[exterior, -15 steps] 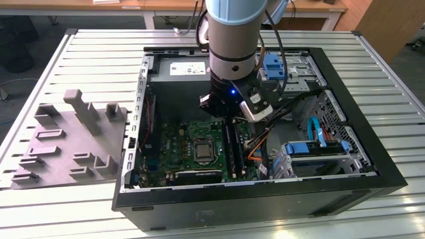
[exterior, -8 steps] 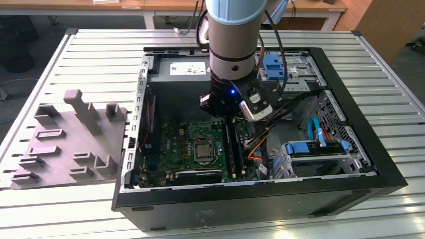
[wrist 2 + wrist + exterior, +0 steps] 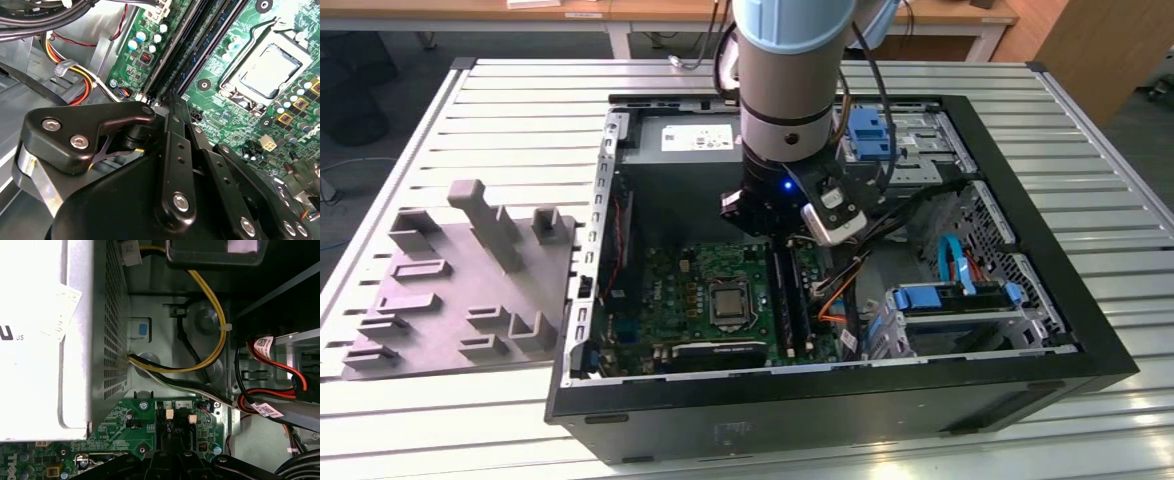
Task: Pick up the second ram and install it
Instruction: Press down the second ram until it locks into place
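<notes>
Inside the open computer case (image 3: 587,300) we hover our gripper (image 3: 172,107), fingers pinched together, right over the motherboard's (image 3: 667,290) black memory slots (image 3: 785,295), seemingly lined up for seating.

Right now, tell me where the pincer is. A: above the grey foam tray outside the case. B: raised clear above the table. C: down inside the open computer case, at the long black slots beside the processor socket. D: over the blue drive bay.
C: in the exterior view the pincer sits low inside the open computer case, at the long black slots next to the processor socket.
</notes>
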`<state>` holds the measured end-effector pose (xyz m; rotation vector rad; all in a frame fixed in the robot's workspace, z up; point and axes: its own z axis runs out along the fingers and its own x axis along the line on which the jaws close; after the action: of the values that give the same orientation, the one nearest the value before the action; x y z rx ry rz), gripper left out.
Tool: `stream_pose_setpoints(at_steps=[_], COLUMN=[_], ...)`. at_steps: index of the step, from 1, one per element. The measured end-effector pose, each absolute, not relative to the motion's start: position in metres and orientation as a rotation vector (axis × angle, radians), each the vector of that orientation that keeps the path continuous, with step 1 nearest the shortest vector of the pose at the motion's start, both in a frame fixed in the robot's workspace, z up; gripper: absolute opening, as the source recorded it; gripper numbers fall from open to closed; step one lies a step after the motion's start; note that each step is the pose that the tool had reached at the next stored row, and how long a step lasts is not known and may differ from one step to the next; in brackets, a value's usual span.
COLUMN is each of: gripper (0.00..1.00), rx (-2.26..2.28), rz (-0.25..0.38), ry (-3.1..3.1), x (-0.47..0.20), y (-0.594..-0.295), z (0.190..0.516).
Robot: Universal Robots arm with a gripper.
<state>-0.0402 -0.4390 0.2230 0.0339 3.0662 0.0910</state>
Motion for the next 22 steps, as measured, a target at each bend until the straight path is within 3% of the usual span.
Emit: stream_pose_setpoints(at_steps=[22], gripper=[0.11], rx=[0.034], rz=[0.091], ry=[3.066], x=[-0.0402], y=[-0.439], z=[0.2162])
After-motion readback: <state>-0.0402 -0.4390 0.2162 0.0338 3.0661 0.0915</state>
